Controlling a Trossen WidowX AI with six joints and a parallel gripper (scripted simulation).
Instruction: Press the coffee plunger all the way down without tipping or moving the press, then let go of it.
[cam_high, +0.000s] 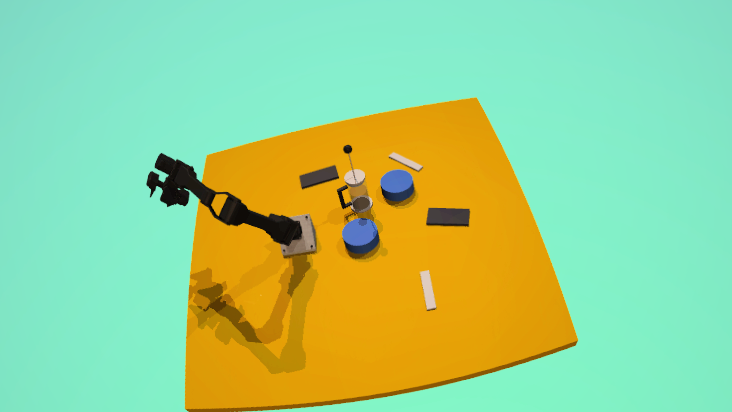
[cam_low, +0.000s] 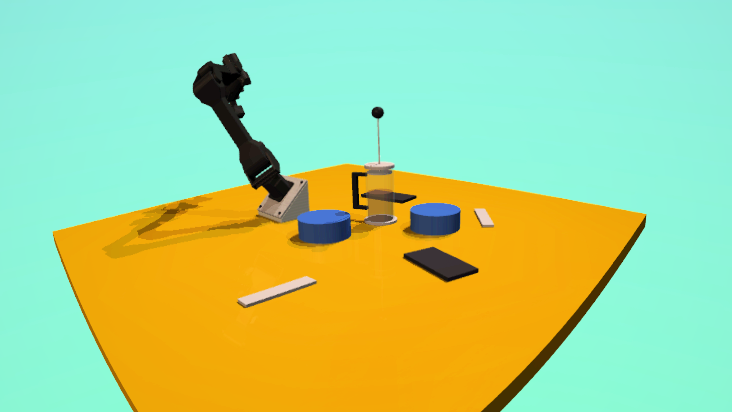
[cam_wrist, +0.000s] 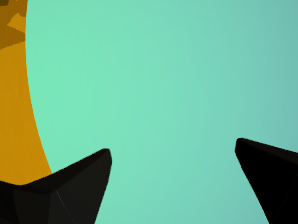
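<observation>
The coffee press (cam_high: 358, 191) (cam_low: 380, 191) stands upright on the orange table, with a clear body, a pale lid and a black handle on its left in the top and exterior views. Its plunger knob (cam_high: 347, 148) (cam_low: 377, 112) is a black ball high above the lid on a thin rod; the plunger is up. My gripper (cam_wrist: 176, 152) is open and empty, its two black fingertips wide apart in the wrist view. In the top and exterior views the gripper is raised to the left of the press, well away from the knob. The wrist view shows no part of the press.
A blue cylinder (cam_high: 360, 235) (cam_low: 324, 227) stands close to the press, and another blue cylinder (cam_high: 396, 185) (cam_low: 434, 219) stands on its other side. Two dark slabs, one of them (cam_high: 448, 217) (cam_low: 441, 263) farther out, and two white bars, one of them (cam_high: 428, 290) (cam_low: 277, 291) farthest out, lie flat.
</observation>
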